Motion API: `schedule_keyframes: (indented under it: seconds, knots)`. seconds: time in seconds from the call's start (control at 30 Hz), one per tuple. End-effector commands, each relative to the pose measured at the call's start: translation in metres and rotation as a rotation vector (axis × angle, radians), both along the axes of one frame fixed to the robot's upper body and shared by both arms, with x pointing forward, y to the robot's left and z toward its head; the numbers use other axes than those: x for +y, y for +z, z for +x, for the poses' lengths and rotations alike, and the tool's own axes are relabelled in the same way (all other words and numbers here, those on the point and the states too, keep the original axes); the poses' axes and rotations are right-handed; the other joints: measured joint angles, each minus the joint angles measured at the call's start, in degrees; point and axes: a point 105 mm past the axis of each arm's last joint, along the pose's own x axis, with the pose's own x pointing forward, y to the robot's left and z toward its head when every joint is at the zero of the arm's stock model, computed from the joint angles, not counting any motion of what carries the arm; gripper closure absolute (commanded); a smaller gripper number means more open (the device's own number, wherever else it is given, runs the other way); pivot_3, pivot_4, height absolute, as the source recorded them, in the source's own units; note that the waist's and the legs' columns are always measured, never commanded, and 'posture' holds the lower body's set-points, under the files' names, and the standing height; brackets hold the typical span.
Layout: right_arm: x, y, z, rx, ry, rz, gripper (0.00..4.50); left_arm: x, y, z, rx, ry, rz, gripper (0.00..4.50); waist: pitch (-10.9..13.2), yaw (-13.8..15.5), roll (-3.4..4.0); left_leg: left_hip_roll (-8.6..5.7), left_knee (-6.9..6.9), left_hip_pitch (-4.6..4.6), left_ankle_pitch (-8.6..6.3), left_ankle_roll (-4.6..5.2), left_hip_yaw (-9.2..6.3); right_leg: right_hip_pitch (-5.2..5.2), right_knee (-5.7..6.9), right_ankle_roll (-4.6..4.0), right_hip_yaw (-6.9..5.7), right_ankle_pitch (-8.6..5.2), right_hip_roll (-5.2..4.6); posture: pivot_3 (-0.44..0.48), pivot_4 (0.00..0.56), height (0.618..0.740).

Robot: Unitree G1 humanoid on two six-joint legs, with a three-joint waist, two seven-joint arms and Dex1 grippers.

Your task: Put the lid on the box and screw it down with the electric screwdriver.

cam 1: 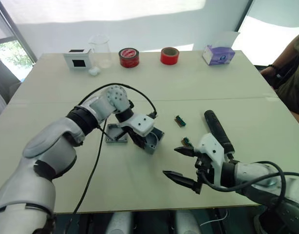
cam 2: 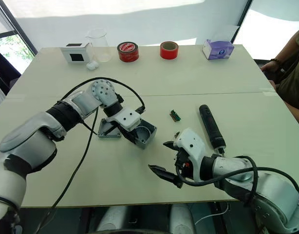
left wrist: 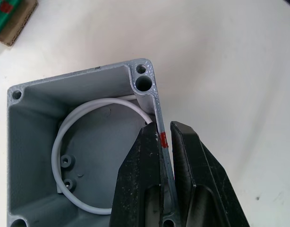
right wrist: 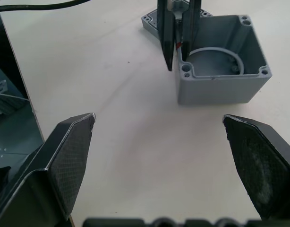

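Left wrist view shows the left tool (left wrist: 166,156) pinching one side wall of the box (left wrist: 88,142), one finger inside and one outside, right by the small red mark (left wrist: 163,139). The box is open on top, and a thin white ring (left wrist: 64,137) lies on its floor.

From the head, the box (cam 2: 145,134) sits near the middle of the table (cam 2: 213,78). The lid (cam 2: 109,129) lies flat on the table just behind it, on the robot's left, partly hidden by the arm.

The right tool (cam 2: 164,158) hangs low over the table nearer the robot, well apart from the box. Its two fingers are spread wide and hold nothing. The electric screwdriver (cam 2: 210,126) lies on the table beside the right arm. Two small green parts (cam 2: 175,115) lie near it.

At the far edge stand a white box (cam 2: 75,52), a clear cup (cam 2: 98,45), two red tape rolls (cam 2: 128,51) and a tissue box (cam 2: 218,49).
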Motion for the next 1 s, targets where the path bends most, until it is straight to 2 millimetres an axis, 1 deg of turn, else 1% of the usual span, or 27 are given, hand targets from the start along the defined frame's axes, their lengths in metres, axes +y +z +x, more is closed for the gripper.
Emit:
schedule_keyframes:
  seconds: [0.03,0.07,0.13,0.17,0.3,0.43,0.5,0.53,0.57,0.6,0.63,0.67,0.7,0.73,0.8,0.87,0.9,0.93,0.97,1.0]
  knots:
    - [0.002,0.009,-0.005,-0.054,-0.006,0.022,0.00,-0.006,0.007,0.002,-0.034,-0.053,-0.021,4.31,0.0,0.0,0.00,0.00,0.02,0.00,-0.02,0.03,0.00,0.02,0.00,0.00,0.00,0.00,0.00,0.000,0.150,0.740]
    - [0.002,0.009,-0.005,-0.055,-0.012,0.022,0.00,-0.006,0.005,0.002,-0.037,-0.059,-0.015,4.31,0.0,0.0,0.00,0.00,0.06,0.00,-0.03,0.05,0.00,0.02,0.00,0.00,0.00,0.00,0.00,0.000,0.150,0.740]
    - [0.002,0.008,-0.005,-0.057,-0.018,0.022,0.00,-0.006,0.005,0.003,-0.032,-0.056,-0.015,3.63,0.0,0.0,0.00,0.03,0.21,-0.08,-0.08,0.13,-0.01,0.01,0.04,0.00,-0.01,0.00,0.05,0.000,0.150,0.740]
    - [0.002,0.008,-0.005,-0.057,-0.018,0.022,0.00,-0.006,0.005,0.003,-0.030,-0.056,-0.015,3.39,0.0,-0.1,0.00,0.06,0.34,-0.15,-0.11,0.19,-0.04,-0.01,0.09,0.00,-0.02,0.00,0.09,0.000,0.150,0.740]
    - [0.003,0.009,-0.004,-0.055,-0.001,0.017,0.00,0.000,0.013,0.009,-0.038,-0.002,-0.027,1.74,0.0,0.0,0.00,0.06,0.70,-0.30,-0.20,0.34,-0.07,-0.05,0.24,0.02,-0.02,-0.02,0.09,0.000,0.150,0.740]
    - [0.004,0.013,-0.001,-0.060,0.029,0.016,0.00,0.011,0.039,0.016,-0.048,0.093,-0.079,1.74,0.0,-0.1,-0.01,0.05,0.74,-0.31,-0.20,0.34,-0.07,-0.07,0.31,0.02,-0.02,-0.02,0.08,0.000,0.150,0.740]
    - [0.006,0.022,0.003,-0.068,0.065,0.045,0.00,0.021,0.066,0.015,-0.016,0.189,-0.171,1.74,0.0,-0.2,-0.02,0.05,0.74,-0.31,-0.20,0.34,-0.06,-0.10,0.36,0.03,-0.02,-0.02,0.08,0.000,0.150,0.740]
    - [0.006,0.026,0.005,-0.073,0.080,0.058,0.00,0.025,0.076,0.014,0.001,0.226,-0.207,1.74,0.0,-0.2,-0.04,0.05,0.74,-0.34,-0.20,0.34,-0.06,-0.13,0.39,0.04,-0.01,-0.03,0.08,0.000,0.150,0.740]
    - [0.008,0.032,0.008,-0.083,0.099,0.076,0.00,0.032,0.089,0.015,0.023,0.289,-0.256,1.74,0.1,-0.3,-0.03,0.05,0.74,-0.35,-0.20,0.34,-0.06,-0.15,0.40,0.04,-0.01,-0.03,0.07,0.000,0.150,0.740]
    - [0.009,0.035,0.009,-0.089,0.111,0.085,0.00,0.036,0.096,0.014,0.038,0.328,-0.285,1.74,0.1,-0.4,-0.03,0.05,0.74,-0.37,-0.20,0.34,-0.07,-0.18,0.43,0.04,0.00,-0.03,0.07,0.000,0.150,0.740]
    - [0.014,0.044,0.014,-0.119,0.143,0.094,0.00,0.045,0.104,0.024,0.007,0.474,-0.368,1.74,0.1,-0.5,-0.03,0.05,0.75,-0.37,-0.20,0.34,-0.06,-0.20,0.46,0.06,0.00,-0.05,0.07,0.000,0.150,0.740]
    - [0.019,0.052,0.020,-0.164,0.177,0.089,0.00,0.063,0.103,0.037,-0.025,0.694,-0.371,1.74,0.1,-0.8,-0.01,0.05,0.74,-0.38,-0.20,0.34,-0.06,-0.22,0.48,0.07,0.00,-0.05,0.07,0.000,0.150,0.740]
    - [0.024,0.057,0.023,-0.194,0.199,0.081,0.00,0.077,0.101,0.045,-0.059,0.849,-0.360,1.74,0.1,-1.3,0.01,0.05,0.74,-0.37,-0.20,0.34,-0.05,-0.24,0.52,0.09,0.03,-0.07,0.07,0.000,0.150,0.740]
    - [0.028,0.061,0.027,-0.227,0.223,0.059,0.00,0.090,0.098,0.048,-0.058,1.003,-0.350,1.74,0.1,-1.5,0.01,0.04,0.74,-0.37,-0.20,0.34,-0.05,-0.25,0.57,0.12,0.04,-0.08,0.07,0.000,0.150,0.740]
    - [0.034,0.064,0.032,-0.271,0.251,0.016,0.00,0.101,0.091,0.048,-0.022,1.195,-0.356,1.74,0.1,-1.6,0.01,0.04,0.73,-0.31,-0.20,0.34,-0.07,-0.25,0.70,0.30,0.05,-0.20,0.08,0.000,0.150,0.740]
    - [0.039,0.065,0.036,-0.301,0.269,-0.015,0.00,0.106,0.088,0.047,-0.001,1.322,-0.371,1.74,0.1,-1.3,-0.01,0.03,0.71,-0.31,-0.20,0.33,-0.09,-0.28,0.77,0.35,0.04,-0.25,0.09,0.000,0.150,0.740]
    - [0.042,0.066,0.039,-0.324,0.284,-0.034,0.00,0.112,0.083,0.047,-0.003,1.409,-0.378,1.74,0.1,-1.2,-0.05,0.02,0.73,-0.42,-0.19,0.32,-0.12,-0.35,0.77,0.35,0.02,-0.25,0.08,0.000,0.150,0.740]
    - [0.048,0.067,0.043,-0.354,0.301,-0.057,0.00,0.124,0.074,0.042,0.017,1.529,-0.358,1.74,0.1,-1.3,-0.07,-0.01,0.79,-0.58,-0.16,0.27,-0.13,-0.49,0.78,0.35,0.01,-0.24,0.05,0.000,0.150,0.740]
    - [0.054,0.068,0.048,-0.379,0.318,-0.071,0.00,0.137,0.062,0.034,0.060,1.692,-0.304,1.74,0.1,-1.5,-0.07,-0.04,0.81,-0.61,-0.16,0.27,-0.11,-0.52,0.81,0.35,0.03,-0.23,0.00,0.000,0.150,0.740]
    - [0.060,0.069,0.050,-0.392,0.332,-0.073,0.00,0.144,0.054,0.027,0.104,1.805,-0.276,1.74,0.1,-1.6,-0.07,-0.10,0.83,-0.61,-0.15,0.26,-0.05,-0.58,0.84,0.35,0.11,-0.23,-0.05,0.000,0.150,0.740]
